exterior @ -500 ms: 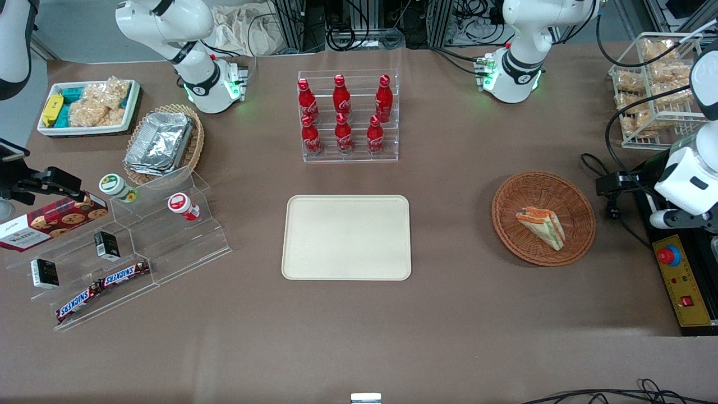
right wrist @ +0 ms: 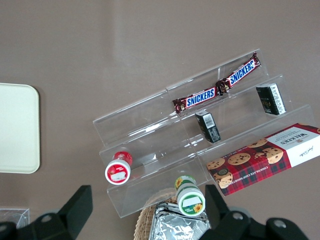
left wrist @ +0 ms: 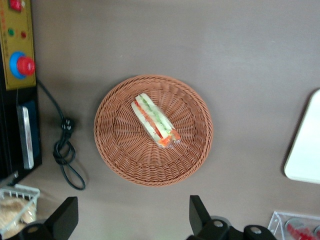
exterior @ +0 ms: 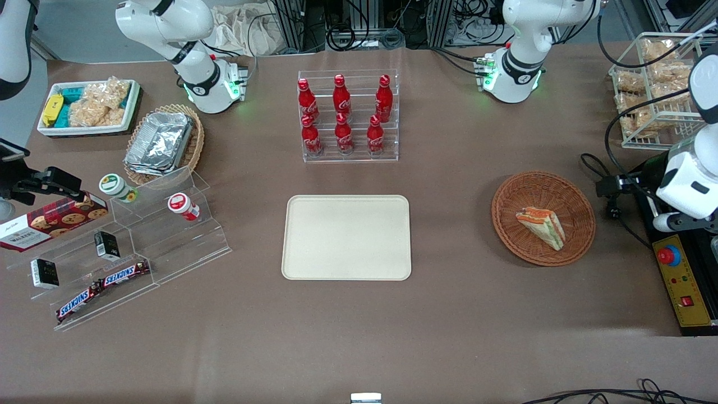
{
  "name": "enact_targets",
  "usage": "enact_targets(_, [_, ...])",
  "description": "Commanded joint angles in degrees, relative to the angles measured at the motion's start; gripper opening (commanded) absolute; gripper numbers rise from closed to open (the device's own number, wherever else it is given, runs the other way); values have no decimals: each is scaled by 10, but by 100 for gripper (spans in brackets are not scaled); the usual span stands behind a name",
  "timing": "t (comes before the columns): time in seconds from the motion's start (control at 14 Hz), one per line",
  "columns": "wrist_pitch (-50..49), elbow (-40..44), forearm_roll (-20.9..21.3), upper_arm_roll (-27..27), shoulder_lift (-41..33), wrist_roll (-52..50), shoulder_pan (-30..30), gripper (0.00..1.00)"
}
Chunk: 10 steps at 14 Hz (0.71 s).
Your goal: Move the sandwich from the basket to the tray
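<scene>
The sandwich (exterior: 541,226) (left wrist: 155,121), a wrapped wedge with orange-red and green layers, lies in the round reddish-brown basket (exterior: 527,191) (left wrist: 125,150). My gripper (left wrist: 131,216) hangs open high above the table beside the basket, with bare tabletop between its two black fingers (left wrist: 65,219). Nothing is held. In the front view the working arm's white wrist (exterior: 687,188) shows, toward its end of the table past the basket. The cream tray (exterior: 346,237) (left wrist: 306,150) (right wrist: 17,127) lies flat at the table's middle, with nothing on it.
A yellow control box with a red button (exterior: 668,256) (left wrist: 22,65) and a black cable (left wrist: 67,150) lie beside the basket. A rack of red bottles (exterior: 348,115) stands farther from the camera than the tray. A wire rack of snacks (exterior: 653,90) stands near the working arm's base.
The working arm's wrist has barely moved. The sandwich, basket and tray have not moved.
</scene>
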Motion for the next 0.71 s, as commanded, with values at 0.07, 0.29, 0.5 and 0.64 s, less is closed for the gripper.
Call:
enact_targets(0.07, [110, -91, 39, -5, -1, -180, -8, 100])
enact_targets(0.29, [212, -172, 119, -43, 5, -353, -8, 99])
enact_targets(0.5, [242, -186, 112, -47, 42, -432, -7, 98])
enact_targets(0.64, [278, -210, 106, -46, 53, -445, -5, 98])
